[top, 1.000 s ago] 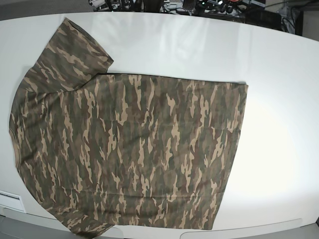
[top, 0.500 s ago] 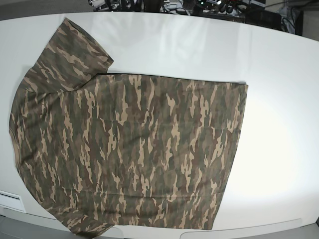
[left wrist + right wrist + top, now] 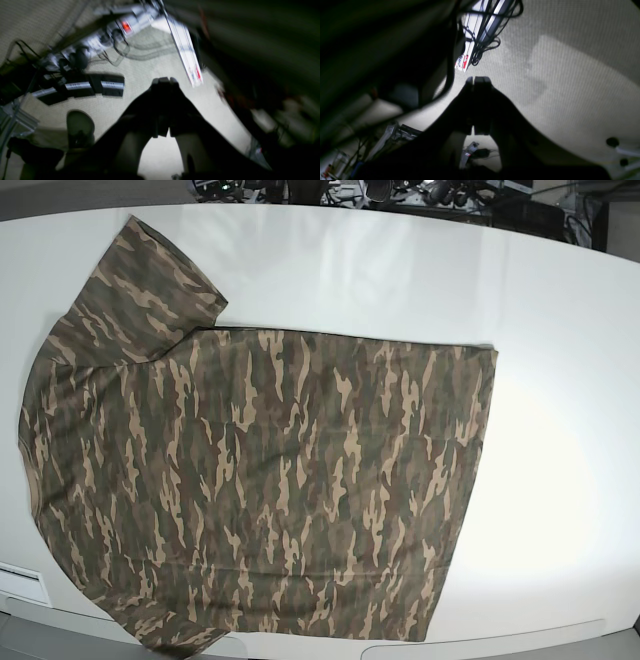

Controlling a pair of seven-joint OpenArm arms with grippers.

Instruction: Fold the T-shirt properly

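Note:
The camouflage T-shirt (image 3: 250, 480) lies flat on the white table (image 3: 560, 430) in the base view, hem toward the right, one sleeve (image 3: 150, 290) spread at the upper left. Its collar is at its left edge. No arm shows in the base view. In the left wrist view my left gripper (image 3: 163, 80) is shut and empty, pointing at the floor away from the table. In the right wrist view my right gripper (image 3: 478, 79) is shut and empty, also over the floor. The shirt is out of both wrist views.
The wrist views show carpeted floor with power strips (image 3: 100, 40), cables (image 3: 485, 42) and black boxes (image 3: 95, 87). Dark equipment lines the table's far edge (image 3: 420, 195). The shirt's lower left reaches the table's near edge (image 3: 180, 640).

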